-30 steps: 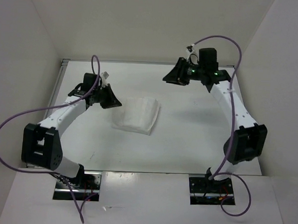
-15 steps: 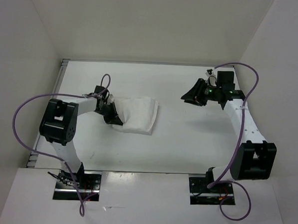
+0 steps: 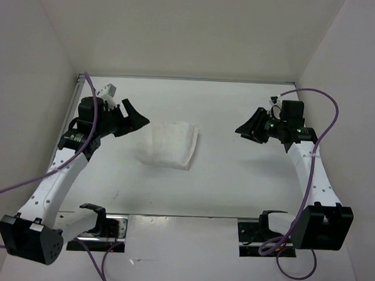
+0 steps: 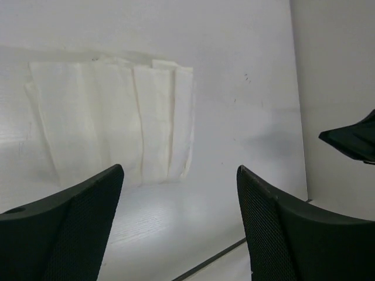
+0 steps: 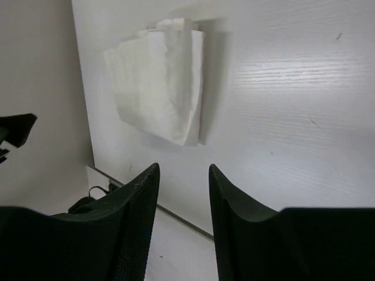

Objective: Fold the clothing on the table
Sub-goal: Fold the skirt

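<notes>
The clothing (image 3: 170,144) lies folded into a small white pleated rectangle on the table (image 3: 229,180), left of the middle. My left gripper (image 3: 136,118) hovers just to its left, open wide and empty, apart from the fabric. In the left wrist view the clothing (image 4: 111,132) lies ahead of the open left gripper (image 4: 180,171). My right gripper (image 3: 243,129) hangs well to the right of the garment, its jaws apart with nothing between them. The right wrist view shows the clothing (image 5: 158,88) far beyond the right gripper (image 5: 183,168).
White walls (image 3: 180,33) close in the table at the back and on both sides. Purple cables (image 3: 314,122) loop off both arms. Both arm bases (image 3: 261,235) sit at the near edge. A dark seam (image 4: 211,260) marks the table's edge.
My left gripper has drawn back from the clothing's left edge toward the left wall and has opened. The right arm has shifted slightly right. The clothing stays put.
</notes>
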`<control>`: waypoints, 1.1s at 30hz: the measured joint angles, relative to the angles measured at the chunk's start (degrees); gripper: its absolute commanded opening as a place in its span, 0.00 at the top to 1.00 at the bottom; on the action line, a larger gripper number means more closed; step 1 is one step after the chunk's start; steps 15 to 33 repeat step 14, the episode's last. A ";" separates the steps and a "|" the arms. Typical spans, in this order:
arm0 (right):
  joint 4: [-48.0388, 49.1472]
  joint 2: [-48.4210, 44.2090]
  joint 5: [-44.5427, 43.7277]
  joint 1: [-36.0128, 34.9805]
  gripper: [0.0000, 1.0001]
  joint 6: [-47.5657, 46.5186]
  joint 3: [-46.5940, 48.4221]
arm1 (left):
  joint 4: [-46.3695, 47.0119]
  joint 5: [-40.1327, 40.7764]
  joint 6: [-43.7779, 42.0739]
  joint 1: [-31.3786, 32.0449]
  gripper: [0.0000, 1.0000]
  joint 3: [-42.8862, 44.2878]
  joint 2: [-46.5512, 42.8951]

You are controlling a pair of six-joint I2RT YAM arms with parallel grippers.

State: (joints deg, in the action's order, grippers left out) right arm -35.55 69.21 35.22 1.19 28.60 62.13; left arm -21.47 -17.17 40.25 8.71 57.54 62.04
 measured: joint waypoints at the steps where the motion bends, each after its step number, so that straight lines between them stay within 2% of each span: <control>1: -0.33 -0.11 -1.05 0.00 0.55 0.07 -0.66 | 0.50 -0.02 0.00 -0.07 0.15 -0.72 -1.84; 5: -0.85 -1.62 -5.55 0.09 0.54 0.63 -3.91 | 0.83 -0.13 0.72 -0.85 0.15 -8.61 -6.14; 10: -1.31 -5.64 -10.03 0.09 0.52 2.34 -9.46 | -3.52 -0.11 3.48 -1.29 0.15 -17.27 -10.10; 14: -1.31 -6.25 -11.28 0.09 0.52 3.39 -10.75 | -4.02 0.39 4.83 -1.29 0.14 -17.77 -15.13; 33: -1.31 -6.25 -11.28 0.09 0.52 3.39 -10.75 | -4.02 0.39 4.83 -1.29 0.14 -17.77 -15.13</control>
